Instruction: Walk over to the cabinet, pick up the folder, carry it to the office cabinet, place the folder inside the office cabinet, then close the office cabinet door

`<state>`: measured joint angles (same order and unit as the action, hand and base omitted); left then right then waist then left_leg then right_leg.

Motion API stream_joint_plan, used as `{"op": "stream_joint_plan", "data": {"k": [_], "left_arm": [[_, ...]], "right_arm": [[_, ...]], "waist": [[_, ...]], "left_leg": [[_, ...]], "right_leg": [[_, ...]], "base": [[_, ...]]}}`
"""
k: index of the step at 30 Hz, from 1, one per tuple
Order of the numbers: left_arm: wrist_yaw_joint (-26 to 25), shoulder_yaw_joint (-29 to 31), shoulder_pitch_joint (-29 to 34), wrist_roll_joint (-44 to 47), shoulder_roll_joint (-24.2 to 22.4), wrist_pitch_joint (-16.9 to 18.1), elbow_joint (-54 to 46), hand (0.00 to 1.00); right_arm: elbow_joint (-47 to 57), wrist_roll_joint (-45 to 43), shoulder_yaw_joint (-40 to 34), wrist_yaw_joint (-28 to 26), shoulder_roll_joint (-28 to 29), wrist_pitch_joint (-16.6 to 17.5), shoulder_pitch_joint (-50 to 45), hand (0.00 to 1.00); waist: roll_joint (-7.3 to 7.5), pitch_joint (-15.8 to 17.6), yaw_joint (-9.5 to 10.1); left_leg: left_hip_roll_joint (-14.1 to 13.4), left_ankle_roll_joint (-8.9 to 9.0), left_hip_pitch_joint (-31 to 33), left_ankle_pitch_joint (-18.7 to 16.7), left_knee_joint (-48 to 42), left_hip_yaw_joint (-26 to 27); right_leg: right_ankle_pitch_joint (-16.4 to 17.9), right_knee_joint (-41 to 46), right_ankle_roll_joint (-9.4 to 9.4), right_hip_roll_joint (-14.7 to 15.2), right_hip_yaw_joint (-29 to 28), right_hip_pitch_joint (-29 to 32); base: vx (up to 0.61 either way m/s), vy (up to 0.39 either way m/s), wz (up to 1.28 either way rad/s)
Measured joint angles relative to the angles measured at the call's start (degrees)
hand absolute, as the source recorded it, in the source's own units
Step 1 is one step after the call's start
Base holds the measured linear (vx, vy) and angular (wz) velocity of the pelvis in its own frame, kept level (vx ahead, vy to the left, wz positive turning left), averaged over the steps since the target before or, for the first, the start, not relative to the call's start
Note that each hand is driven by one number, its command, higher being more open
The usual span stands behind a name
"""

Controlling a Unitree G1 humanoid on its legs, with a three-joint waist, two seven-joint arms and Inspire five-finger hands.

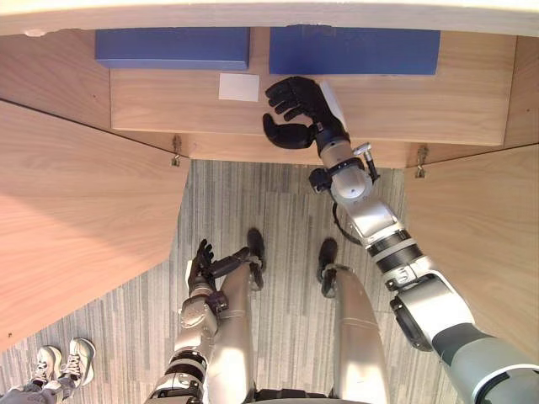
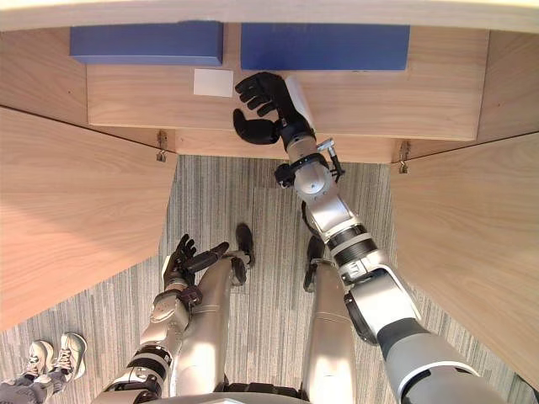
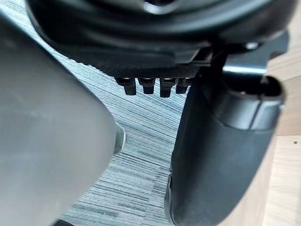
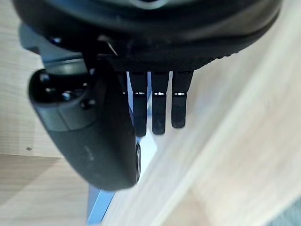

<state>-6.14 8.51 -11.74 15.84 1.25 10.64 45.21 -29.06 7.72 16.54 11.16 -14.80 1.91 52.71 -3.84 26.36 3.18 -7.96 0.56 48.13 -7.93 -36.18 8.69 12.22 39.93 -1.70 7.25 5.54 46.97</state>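
Two blue folders lie at the back of the open cabinet's wooden shelf (image 1: 438, 105): one on the left (image 1: 173, 46) and one on the right (image 1: 354, 50). My right hand (image 1: 296, 109) hovers over the shelf just in front of the right folder's near left corner, apart from it. In the right wrist view its fingers (image 4: 159, 108) are half curled and hold nothing. My left hand (image 1: 202, 265) hangs low by my side over the carpet, fingers relaxed and empty.
A small white card (image 1: 239, 87) lies on the shelf to the left of my right hand. Both cabinet doors stand wide open, left (image 1: 76, 210) and right (image 1: 484, 227), flanking the striped grey carpet (image 1: 286, 202). A person's white shoes (image 1: 63, 362) show at the lower left.
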Motion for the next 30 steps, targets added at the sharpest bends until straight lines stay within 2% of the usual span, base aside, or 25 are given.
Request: {"op": "stream_joint_plan", "data": {"k": [8, 16, 20, 23, 25, 27, 30], "left_arm": [[-0.08, 0.06, -0.44, 1.27, 0.69, 0.86, -0.17, 1.00], [-0.17, -1.62, -0.67, 3.46, 0.79, 1.57, -0.63, 1.00], [-0.26, -2.06, -0.71, 3.51, 0.84, 1.94, -1.36, 1.00], [-0.89, -2.40, -0.73, 3.52, 0.65, 1.98, -1.72, 1.00], [-1.14, -2.57, -0.75, 3.81, 0.24, 1.98, -1.78, 1.00], [-1.28, -2.81, -0.77, 3.94, 0.02, 1.99, -1.81, 1.00], [-1.34, -2.95, -1.06, 3.98, -0.32, 1.93, -2.15, 1.00]], "right_arm": [[-5.62, 1.44, -7.66, 5.69, -1.63, -2.00, 7.59, 0.00], [-13.15, 4.19, -5.91, 6.32, -2.12, -2.15, 14.95, 0.00], [-16.50, 9.99, -3.99, 6.84, -3.46, -1.79, 19.01, 0.00], [-18.69, 14.58, -1.18, 7.26, -6.57, -1.95, 20.97, 0.00], [-18.81, 14.64, -0.95, 7.47, -7.90, -2.27, 20.97, 0.00], [-18.40, 14.06, -1.28, 8.23, -8.11, -2.82, 20.67, 0.00], [-8.70, 9.80, -3.79, 8.93, -8.79, -3.91, 13.57, 0.00]], "waist": [[-0.01, 0.00, 0.08], [-0.30, -0.18, -1.20], [-0.36, -0.21, -1.57], [-0.44, -0.26, -1.14], [-1.16, -0.69, -1.07], [-1.22, -0.73, -0.83], [-1.22, -0.73, -0.11]], "left_leg": [[0.19, -0.12, 2.91, 0.42, -0.14, 0.37], [0.72, -0.14, 4.44, 1.53, 0.52, 0.41], [1.28, 0.29, 5.86, 2.75, 2.01, 0.70], [1.23, -0.20, 6.05, 3.06, 2.51, 1.58], [0.59, -0.37, 6.44, 3.72, 2.91, 2.41], [0.49, -0.43, 6.36, 4.56, 3.22, 2.86], [0.30, -1.15, 6.09, 4.85, 2.59, 2.87]], "right_leg": [[-0.02, 0.90, -0.01, 0.30, -0.38, 3.43], [-0.53, 1.23, 0.02, 0.77, -0.47, 5.33], [-1.71, 1.33, 0.18, 1.40, -0.41, 7.43], [-1.78, 1.90, 0.25, 2.26, 0.11, 7.95], [-1.78, 1.89, 0.26, 2.77, 1.13, 7.98], [-1.88, 1.78, 0.26, 2.88, 1.16, 7.98], [-1.98, 1.60, 0.13, 2.76, 1.28, 7.31]], "base": [[0.00, -0.003, 0.00], [-0.01, -0.013, 0.02], [-0.07, -0.019, 0.08], [-0.06, -0.030, 0.19], [-0.03, -0.041, 0.27], [0.00, -0.029, 0.11], [0.02, -0.004, -0.01]]}}
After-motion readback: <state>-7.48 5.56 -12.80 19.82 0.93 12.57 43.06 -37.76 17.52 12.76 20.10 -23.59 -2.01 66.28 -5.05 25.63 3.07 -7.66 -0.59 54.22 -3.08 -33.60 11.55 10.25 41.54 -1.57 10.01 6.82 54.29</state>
